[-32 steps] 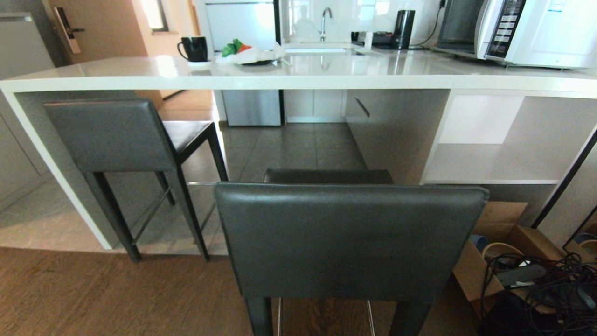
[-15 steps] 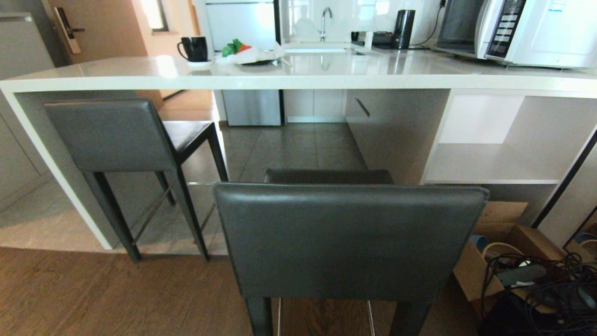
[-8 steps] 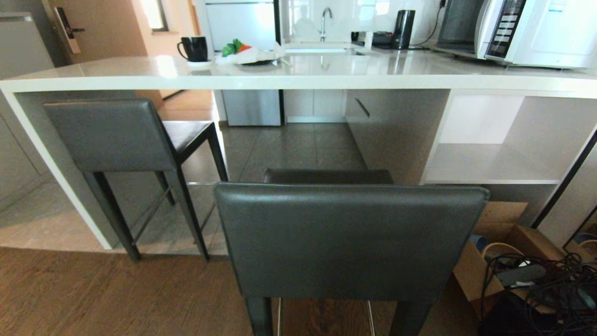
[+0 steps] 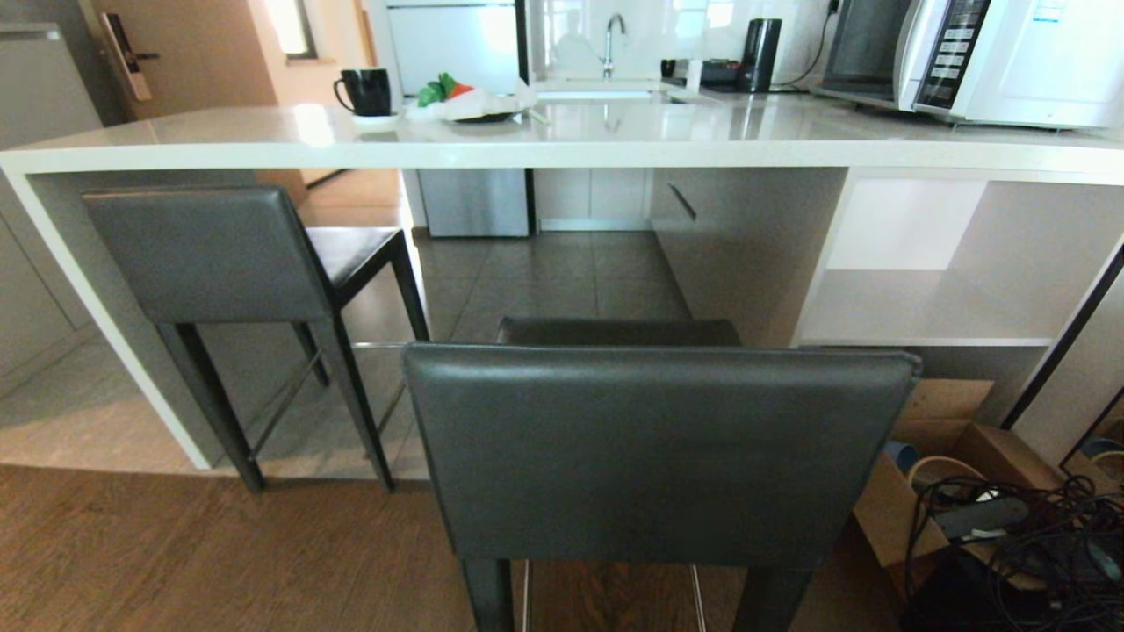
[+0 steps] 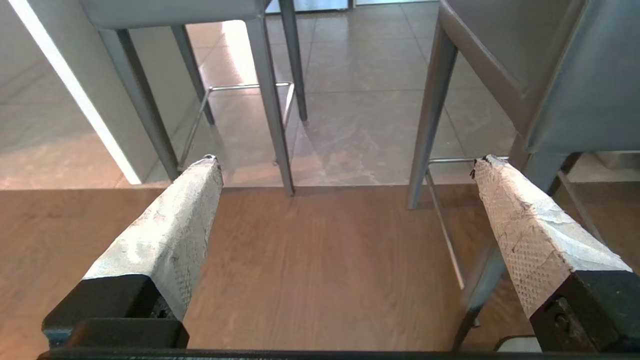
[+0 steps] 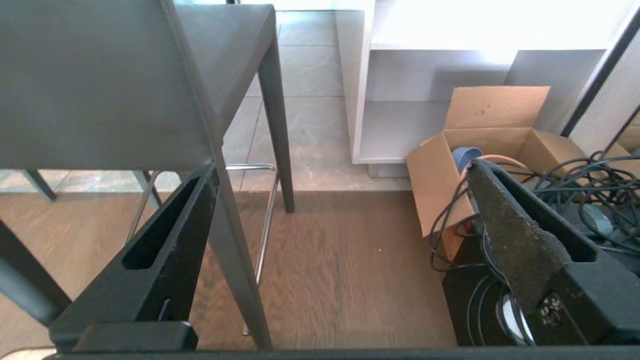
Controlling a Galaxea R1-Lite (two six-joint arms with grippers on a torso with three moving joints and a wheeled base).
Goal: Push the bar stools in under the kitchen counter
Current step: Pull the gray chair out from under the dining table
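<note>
Two bar stools at the kitchen counter (image 4: 562, 145) — one tucked in, one standing out.

The left stool (image 4: 211, 254) sits under the slab by the white side panel; the near stool (image 4: 654, 452) stands back on the wood floor, backrest toward the robot. Left gripper (image 5: 345, 160) hangs low between the stools, jaws spread wide, holding nothing. Right gripper (image 6: 342, 172) — jaws also spread — hangs beside the near stool's leg, near a cardboard box (image 6: 480, 140).

Daylight from far side of kitchen; strong glare on glossy counter (image 4: 615, 132). Shelf (image 6: 480, 25) beyond right hand (image 6: 345, 175) blown out white. Wide-angle bend at edges; otherwise sharp.
</note>
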